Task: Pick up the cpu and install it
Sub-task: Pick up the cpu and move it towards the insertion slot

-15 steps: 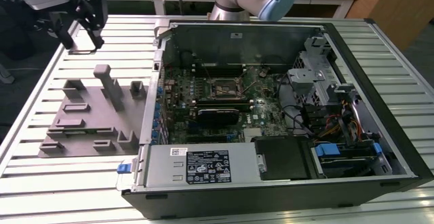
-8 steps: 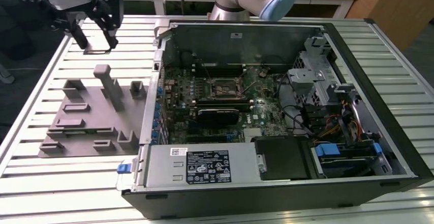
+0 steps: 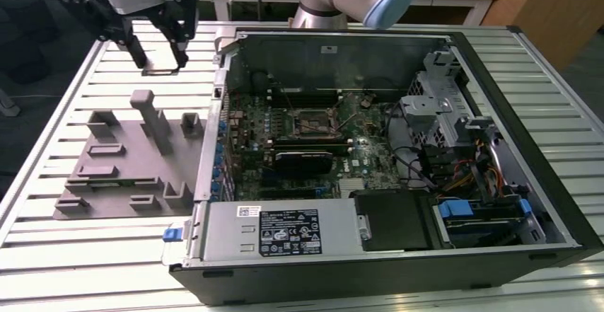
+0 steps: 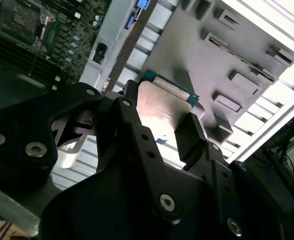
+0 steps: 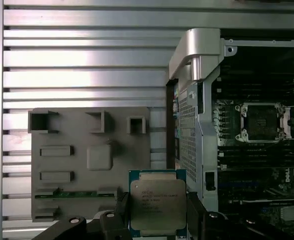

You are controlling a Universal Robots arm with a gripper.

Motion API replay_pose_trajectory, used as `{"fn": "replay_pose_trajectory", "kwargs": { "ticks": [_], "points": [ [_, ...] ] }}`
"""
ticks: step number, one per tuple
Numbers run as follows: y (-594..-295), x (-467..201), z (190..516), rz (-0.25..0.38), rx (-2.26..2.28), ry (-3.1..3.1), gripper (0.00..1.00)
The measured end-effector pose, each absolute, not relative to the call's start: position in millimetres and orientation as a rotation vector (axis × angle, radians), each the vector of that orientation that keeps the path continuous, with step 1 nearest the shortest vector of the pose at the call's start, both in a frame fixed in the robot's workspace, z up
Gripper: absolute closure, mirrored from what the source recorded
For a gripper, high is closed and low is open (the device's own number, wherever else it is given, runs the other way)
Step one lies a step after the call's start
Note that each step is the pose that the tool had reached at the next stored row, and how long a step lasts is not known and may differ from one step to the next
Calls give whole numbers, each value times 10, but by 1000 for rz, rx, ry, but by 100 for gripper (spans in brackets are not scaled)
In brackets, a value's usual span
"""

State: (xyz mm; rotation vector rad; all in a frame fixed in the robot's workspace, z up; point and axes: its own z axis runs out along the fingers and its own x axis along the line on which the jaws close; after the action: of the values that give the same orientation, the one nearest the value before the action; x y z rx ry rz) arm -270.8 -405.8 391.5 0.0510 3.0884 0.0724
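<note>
Slatted table [image 3: 66,255]; hand [image 3: 160,61] clamped on cpu [image 5: 158,200] edges, near fixture plate [image 3: 109,185].

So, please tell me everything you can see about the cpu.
The cpu is a small flat square chip: a pale silver metal lid with faint print, on a green-edged board. The gripper is shut on two opposite edges, holding it level in the air near the grey fixture plate, outside the computer case.
</note>
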Motion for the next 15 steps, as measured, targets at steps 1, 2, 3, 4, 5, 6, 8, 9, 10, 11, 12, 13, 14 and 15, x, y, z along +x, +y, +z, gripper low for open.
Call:
{"fn": "replay_pose_trajectory", "kwargs": {
  "ticks": [1,2,3,4,5,6,8,9,10,11,12,13,14,15],
  "points": [
    [-4058,-2672,3916,72,51,3088,46],
    [-4058,-2638,3915,72,51,3088,46],
    [-4057,-2601,3916,72,51,3089,46],
    [-4058,-2562,3916,72,51,3089,46],
    [-4058,-2523,3916,72,51,3089,46],
    [-4058,-2482,3915,72,51,3088,46],
    [-4058,-2397,3916,72,51,3089,46],
    [-4057,-2354,3916,72,51,3089,46],
    [-4058,-2310,3916,72,51,3089,46],
    [-4058,-2268,3916,72,51,3089,46],
    [-4058,-2226,3916,72,51,3089,46],
    [-4057,-2184,3915,72,51,3089,46],
    [-4057,-2141,3915,72,51,3089,46],
    [-4058,-2095,3916,72,51,3089,46]
  ]
}}
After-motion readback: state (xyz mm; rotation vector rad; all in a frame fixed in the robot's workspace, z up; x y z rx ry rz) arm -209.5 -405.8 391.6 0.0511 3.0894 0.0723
